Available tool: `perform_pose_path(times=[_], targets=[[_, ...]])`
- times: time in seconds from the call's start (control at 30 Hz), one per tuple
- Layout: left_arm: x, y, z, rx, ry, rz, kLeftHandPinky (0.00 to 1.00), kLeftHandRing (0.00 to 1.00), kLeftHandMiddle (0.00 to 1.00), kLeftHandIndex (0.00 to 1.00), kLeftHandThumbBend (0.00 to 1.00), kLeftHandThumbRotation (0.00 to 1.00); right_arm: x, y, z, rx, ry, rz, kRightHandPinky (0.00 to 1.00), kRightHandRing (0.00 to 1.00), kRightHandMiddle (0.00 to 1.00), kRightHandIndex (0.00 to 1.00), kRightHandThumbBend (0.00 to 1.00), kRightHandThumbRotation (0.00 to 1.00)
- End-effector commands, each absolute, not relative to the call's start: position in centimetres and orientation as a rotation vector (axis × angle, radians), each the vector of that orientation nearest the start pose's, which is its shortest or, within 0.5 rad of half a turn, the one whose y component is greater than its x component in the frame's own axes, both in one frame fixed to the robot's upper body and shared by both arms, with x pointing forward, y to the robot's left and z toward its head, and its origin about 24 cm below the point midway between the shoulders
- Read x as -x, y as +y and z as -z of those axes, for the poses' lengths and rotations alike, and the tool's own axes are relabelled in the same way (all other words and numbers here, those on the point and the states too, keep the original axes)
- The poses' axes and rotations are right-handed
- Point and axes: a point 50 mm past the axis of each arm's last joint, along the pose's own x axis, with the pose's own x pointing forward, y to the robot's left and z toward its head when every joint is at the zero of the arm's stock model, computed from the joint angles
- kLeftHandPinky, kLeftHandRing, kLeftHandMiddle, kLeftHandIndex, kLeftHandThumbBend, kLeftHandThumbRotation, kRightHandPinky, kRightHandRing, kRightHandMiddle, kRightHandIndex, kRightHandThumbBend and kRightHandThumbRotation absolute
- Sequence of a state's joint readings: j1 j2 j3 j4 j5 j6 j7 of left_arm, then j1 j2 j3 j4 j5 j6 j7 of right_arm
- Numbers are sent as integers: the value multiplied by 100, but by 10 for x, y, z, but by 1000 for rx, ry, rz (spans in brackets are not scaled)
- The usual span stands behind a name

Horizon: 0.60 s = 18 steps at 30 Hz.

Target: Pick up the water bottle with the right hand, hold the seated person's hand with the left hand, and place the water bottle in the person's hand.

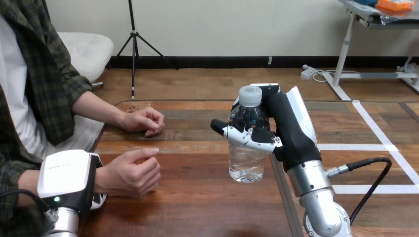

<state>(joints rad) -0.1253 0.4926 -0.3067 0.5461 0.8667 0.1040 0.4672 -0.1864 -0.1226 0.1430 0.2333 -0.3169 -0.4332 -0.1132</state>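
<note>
At the near left corner, my left robot hand (66, 177) sits at the wrist (100, 178) of the person's near hand (131, 173), its white back shell turned up and lying against that wrist; I cannot tell from here whether it has hold of the wrist or merely rests beside it. The person's near hand lies loosely curled, palm inward, on the dark wooden desk (197, 202), reaching in from the left side. Further in and to the right, my right robot hand (291, 129) comes up from the near right on its silver forearm and is closed around the water bottle (246, 165): its fingers (252, 140) wrap across the front of the clear bottle at about mid-height, with the palm pressed to the bottle's right side. The water bottle is held upright close to the desk's right edge, its base in the air above the wood and its pale cap (250, 94) rising above my grip. Beyond, at the far left, the person's far hand (143, 120) rests on the desk, fingers curled, well apart from the bottle.
</note>
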Motion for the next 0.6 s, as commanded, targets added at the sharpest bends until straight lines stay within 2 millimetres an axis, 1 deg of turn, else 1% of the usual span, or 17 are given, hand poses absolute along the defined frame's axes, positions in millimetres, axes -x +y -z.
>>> perform_pose_path(times=[0.0, 0.2, 0.4, 0.57], targets=[[-253, 224, 33, -1465, 146, 18, 47, 48, 50, 49, 79, 0, -285, -118, -107, 377, -564, -128, 0, 0, 2, 0, 35, 0], [-253, 223, 34, -1453, 137, 22, 46, 47, 50, 48, 78, 0, -285, -119, -107, 379, -566, -126, 0, 0, 2, 0, 35, 0], [-252, 220, 32, -1399, 116, 14, 45, 46, 49, 46, 79, 0, -285, -120, -108, 379, -563, -124, 0, 0, 2, 0, 35, 0], [-252, 216, 27, -1329, 95, 0, 45, 46, 48, 45, 80, 0, -286, -120, -108, 373, -564, -127, 0, 0, 2, 0, 36, 0]])
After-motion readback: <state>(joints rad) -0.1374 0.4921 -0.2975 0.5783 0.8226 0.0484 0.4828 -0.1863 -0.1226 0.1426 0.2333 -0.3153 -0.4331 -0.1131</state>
